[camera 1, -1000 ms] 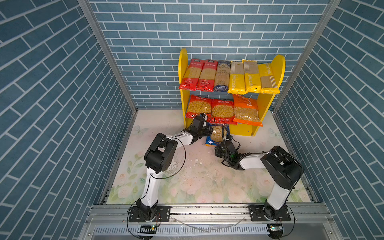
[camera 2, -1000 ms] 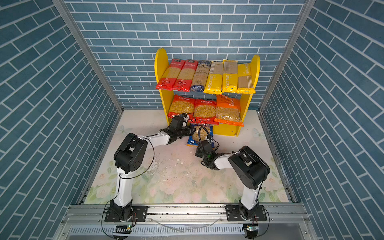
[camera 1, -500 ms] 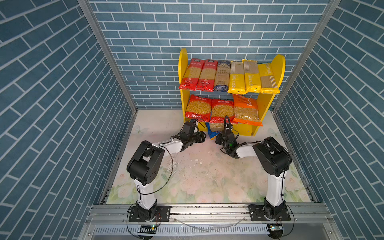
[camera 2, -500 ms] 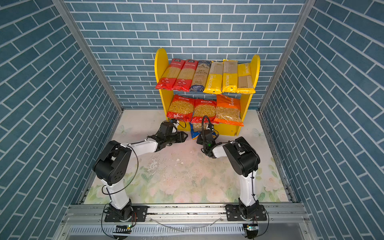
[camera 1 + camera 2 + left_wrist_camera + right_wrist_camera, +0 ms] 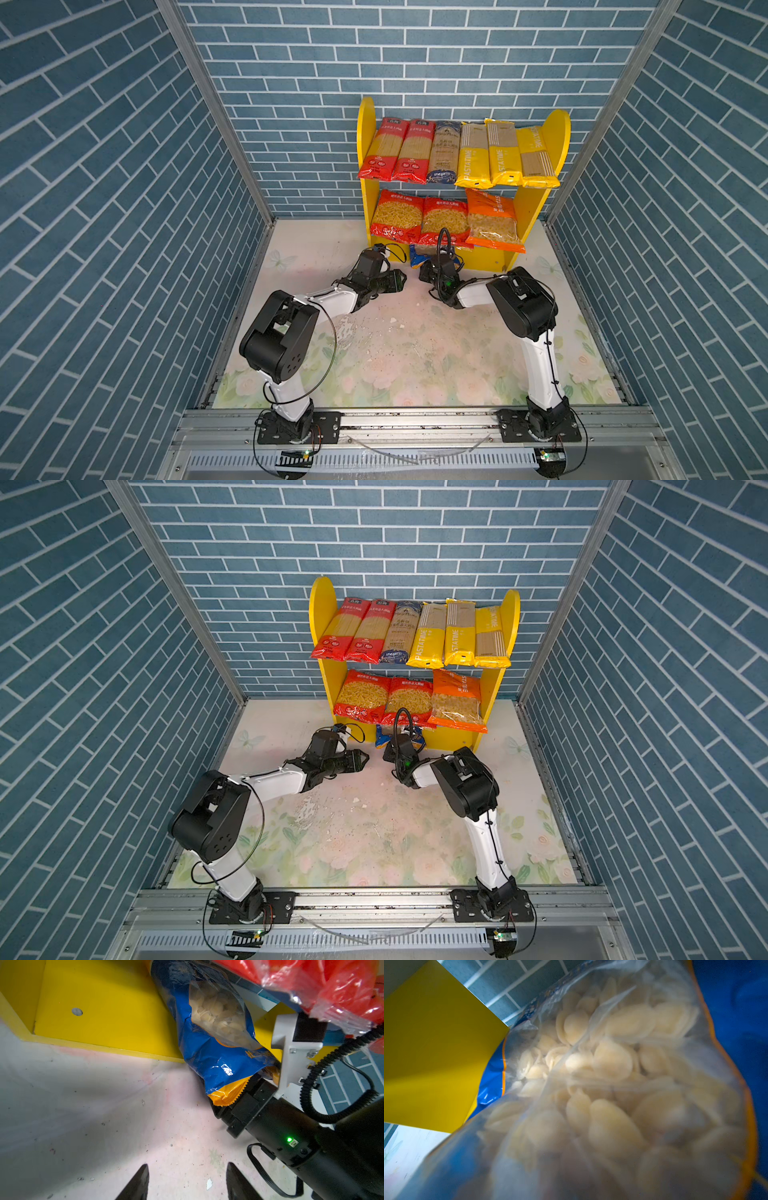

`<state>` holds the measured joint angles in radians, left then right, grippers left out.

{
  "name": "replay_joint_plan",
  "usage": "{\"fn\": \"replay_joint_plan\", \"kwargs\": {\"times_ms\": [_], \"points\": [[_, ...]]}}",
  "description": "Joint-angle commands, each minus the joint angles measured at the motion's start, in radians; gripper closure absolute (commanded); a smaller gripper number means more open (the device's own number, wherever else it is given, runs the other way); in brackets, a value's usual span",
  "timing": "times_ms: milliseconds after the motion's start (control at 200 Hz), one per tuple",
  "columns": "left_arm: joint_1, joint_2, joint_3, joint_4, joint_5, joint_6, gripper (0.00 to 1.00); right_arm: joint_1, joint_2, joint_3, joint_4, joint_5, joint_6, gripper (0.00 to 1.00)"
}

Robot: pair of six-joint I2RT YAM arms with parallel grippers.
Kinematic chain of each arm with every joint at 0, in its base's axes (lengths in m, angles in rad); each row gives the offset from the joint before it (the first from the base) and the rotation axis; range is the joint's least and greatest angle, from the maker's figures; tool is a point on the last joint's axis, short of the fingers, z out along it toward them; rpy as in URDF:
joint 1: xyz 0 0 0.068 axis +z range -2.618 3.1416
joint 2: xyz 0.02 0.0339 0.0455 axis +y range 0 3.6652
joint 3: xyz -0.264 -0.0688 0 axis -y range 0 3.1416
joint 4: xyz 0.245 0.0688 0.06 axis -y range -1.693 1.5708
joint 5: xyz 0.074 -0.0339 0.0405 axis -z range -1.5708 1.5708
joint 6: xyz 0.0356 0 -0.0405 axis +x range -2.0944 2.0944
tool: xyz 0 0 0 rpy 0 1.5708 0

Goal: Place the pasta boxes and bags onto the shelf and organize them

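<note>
shelf [image 5: 559, 133] is being loaded by type. The upper board is being filled edge to edge by six spaghetti packs [image 5: 457, 153], and the lower board by two red bags [image 5: 397, 216] and an orange bag [image 5: 492, 220], with their front ends overhanging.

No free slot is being left on either board. So the blue bag [image 5: 209, 1053] is being fed into the gap under the lower board's front edge, near its middle, with the top end in and the seam end out over the mat [image 5: 395, 345].

The bag is being pinched at the seam end by the right gripper [image 5: 252, 1086]. The jaws are being held narrowly apart on the film, and the tips are being hidden by the bag.

The left gripper [image 5: 187, 1169] is being held about half open and empty, low over the mat beside the bag. It is likely being parked clear of the insertion path.
</note>
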<state>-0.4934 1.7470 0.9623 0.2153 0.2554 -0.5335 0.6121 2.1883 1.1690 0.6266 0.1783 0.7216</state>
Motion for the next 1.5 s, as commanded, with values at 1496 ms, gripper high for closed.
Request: {"fn": "replay_joint_plan", "kwargs": {"times_ms": [1496], "points": [[-0.041,0.049,0.039,0.056,0.001,0.025,0.36,-0.145,-0.557,-0.610,0.084,-0.175,0.132,0.70]]}}
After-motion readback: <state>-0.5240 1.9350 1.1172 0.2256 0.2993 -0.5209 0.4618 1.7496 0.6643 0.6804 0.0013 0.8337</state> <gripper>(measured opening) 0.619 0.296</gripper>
